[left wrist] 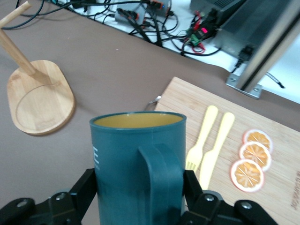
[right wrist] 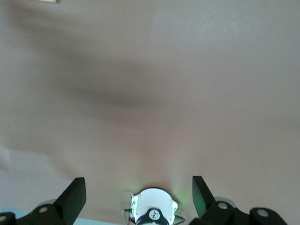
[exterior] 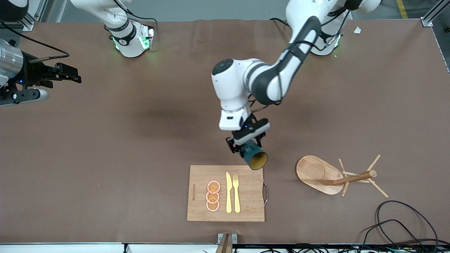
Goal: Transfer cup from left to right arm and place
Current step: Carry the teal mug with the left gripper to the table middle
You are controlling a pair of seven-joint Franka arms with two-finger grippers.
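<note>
Over the brown table [exterior: 105, 147], just above the cutting board's [exterior: 200, 211] edge nearest the robots, the left arm is reaching out and bending down, its left gripper [exterior: 246, 146] pinching the cup [exterior: 255, 156] by its sides. That cup, dark teal-green with a tan-brown inside, is hanging tilted, mouth facing the front camera. Only the left wrist view is showing its small handle [left wrist: 159, 183], but the front view too is showing the peg rack's wooden base [left wrist: 40, 101], knife [left wrist: 213, 150], fork [left wrist: 199, 140] and orange slices [left wrist: 251, 159]. At the table's right-arm end, the right gripper [right wrist: 138, 197] is waiting aloft, fingers spread wide over bare tabletop.
</note>
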